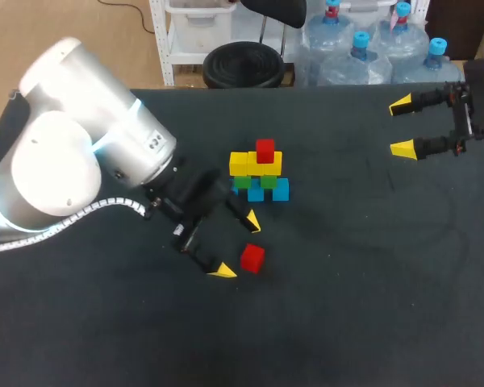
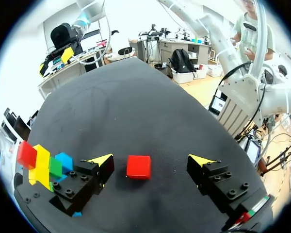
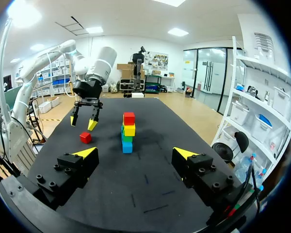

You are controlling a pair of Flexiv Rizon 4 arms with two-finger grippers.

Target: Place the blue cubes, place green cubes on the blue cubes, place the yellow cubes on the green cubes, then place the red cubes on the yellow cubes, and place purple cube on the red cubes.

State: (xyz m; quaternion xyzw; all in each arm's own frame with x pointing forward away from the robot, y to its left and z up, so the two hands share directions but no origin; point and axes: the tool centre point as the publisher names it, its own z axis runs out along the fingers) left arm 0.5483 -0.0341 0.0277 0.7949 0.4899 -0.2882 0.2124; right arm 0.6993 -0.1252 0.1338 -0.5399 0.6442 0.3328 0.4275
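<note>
The loose red cube [image 1: 252, 258] lies on the table [image 1: 371, 282] just below frame centre, between the spread fingers of my left gripper [image 1: 237, 247], neither tip touching it. The stack [image 1: 259, 176] stands just above, at centre. I judge the cube light, rigid and smooth, so I should pinch two opposite flat faces squarely at mid-height. My right gripper [image 1: 402, 126] hangs open at upper right.

White arm [image 1: 73, 137], black end effector [image 1: 235, 246], yellow fingertips [image 1: 223, 272]
</note>
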